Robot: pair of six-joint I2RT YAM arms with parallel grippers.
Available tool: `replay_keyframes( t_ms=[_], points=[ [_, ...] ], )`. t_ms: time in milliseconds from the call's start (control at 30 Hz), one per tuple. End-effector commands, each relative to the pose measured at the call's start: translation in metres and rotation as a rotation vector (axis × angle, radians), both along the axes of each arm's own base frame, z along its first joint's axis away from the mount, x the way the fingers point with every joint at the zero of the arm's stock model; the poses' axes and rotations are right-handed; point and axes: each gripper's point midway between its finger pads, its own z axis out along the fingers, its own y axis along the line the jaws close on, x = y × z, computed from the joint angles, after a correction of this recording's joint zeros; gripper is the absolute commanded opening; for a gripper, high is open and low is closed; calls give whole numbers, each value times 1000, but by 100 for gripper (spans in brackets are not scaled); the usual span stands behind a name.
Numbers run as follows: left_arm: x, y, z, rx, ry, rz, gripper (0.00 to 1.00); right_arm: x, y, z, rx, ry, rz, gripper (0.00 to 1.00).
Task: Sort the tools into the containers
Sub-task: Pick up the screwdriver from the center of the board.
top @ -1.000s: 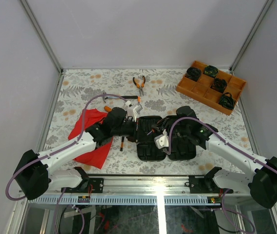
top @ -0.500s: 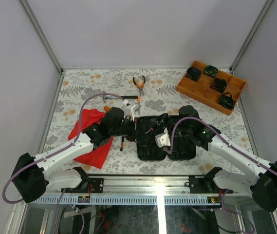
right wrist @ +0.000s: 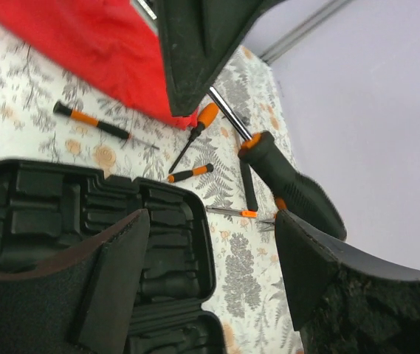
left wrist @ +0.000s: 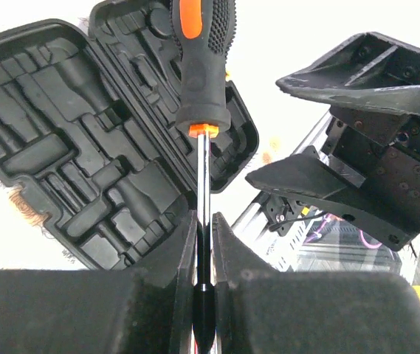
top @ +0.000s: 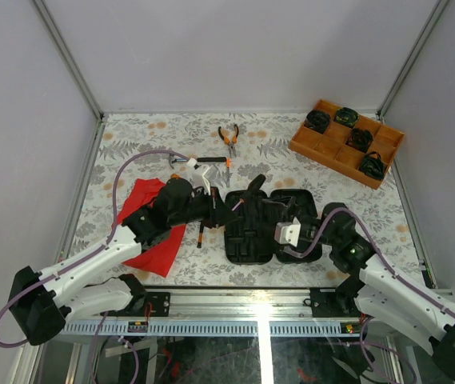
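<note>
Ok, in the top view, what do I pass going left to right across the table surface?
Red cloth → small screwdriver lying on the table → open tool case → orange tray. The tools lying farther back overlap the case's span and are left out.

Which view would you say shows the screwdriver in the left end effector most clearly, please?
The left wrist view: the screwdriver fills the frame, shaft clamped in the left end effector. The right wrist view shows it smaller, shaft partly hidden; the top view shows only its handle and a short piece of shaft.
</note>
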Motion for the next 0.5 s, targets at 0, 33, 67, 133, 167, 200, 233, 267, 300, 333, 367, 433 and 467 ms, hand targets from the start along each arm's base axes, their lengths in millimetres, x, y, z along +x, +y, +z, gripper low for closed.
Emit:
replay_keyframes(
  t_ms=[0, 33, 67, 133, 167, 200, 233, 267, 300, 333, 367, 433, 467],
  points=[
    [12, 6, 11, -23, -84, 64, 0, -9, -5, 51, 364, 113, -66, 74],
    [13, 7, 12, -25, -89, 72, 0, -11, -8, 54, 419, 140, -73, 73],
    [15, 7, 13, -28, -95, 80, 0, -12, -10, 57, 480, 175, -82, 72],
    [18, 9, 14, -29, -102, 98, 0, -12, -17, 62, 592, 250, -111, 69],
    [19, 9, 15, -29, -107, 108, 0, -10, -21, 64, 645, 280, -131, 67],
    [21, 10, 16, -30, -112, 115, 0, -8, -24, 63, 688, 320, -151, 67],
    [22, 10, 17, -30, -116, 119, 0, -7, -27, 64, 727, 348, -169, 67],
    [22, 11, 19, -32, -122, 123, 0, -4, -31, 64, 758, 374, -193, 68],
    [23, 11, 20, -32, -126, 125, 0, 0, -34, 63, 787, 403, -219, 68],
    [24, 12, 21, -31, -130, 131, 0, 3, -36, 62, 808, 437, -244, 68],
    [24, 13, 21, -32, -133, 135, 0, 7, -37, 59, 821, 473, -273, 69],
    [25, 14, 23, -35, -136, 143, 0, 14, -41, 56, 869, 551, -319, 69],
    [24, 14, 23, -35, -136, 145, 0, 17, -43, 57, 907, 594, -339, 68]
  ],
)
